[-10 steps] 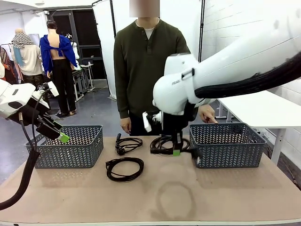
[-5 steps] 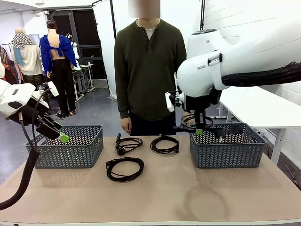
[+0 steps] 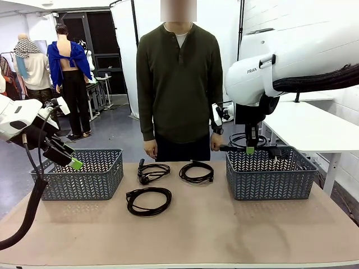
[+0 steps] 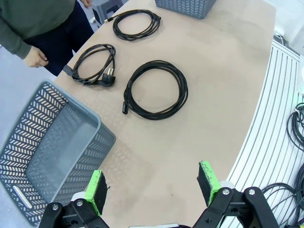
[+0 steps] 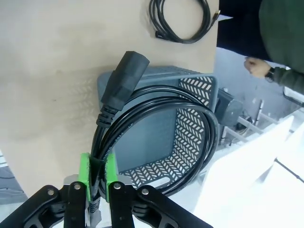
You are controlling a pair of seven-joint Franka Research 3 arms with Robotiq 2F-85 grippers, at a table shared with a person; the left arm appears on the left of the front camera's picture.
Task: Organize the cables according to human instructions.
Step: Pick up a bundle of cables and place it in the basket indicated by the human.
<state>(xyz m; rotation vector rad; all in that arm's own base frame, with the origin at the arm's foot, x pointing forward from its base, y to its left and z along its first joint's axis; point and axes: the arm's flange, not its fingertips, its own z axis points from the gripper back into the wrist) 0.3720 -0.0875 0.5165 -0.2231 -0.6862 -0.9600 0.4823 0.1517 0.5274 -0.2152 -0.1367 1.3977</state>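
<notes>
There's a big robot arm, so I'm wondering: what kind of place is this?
Probably a robot lab: the right gripper holds a coiled cable above a grey basket, while a person stands across the table.

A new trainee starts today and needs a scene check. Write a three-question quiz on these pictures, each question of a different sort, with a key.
1. True or false: the left gripper is shut on a plug.
2. How many coiled cables lie on the table?
3. The right gripper holds its cable above: A) the floor, B) the right basket, C) bare tabletop.

Key: 1 false, it is open and empty. 2 three. 3 B.
</notes>
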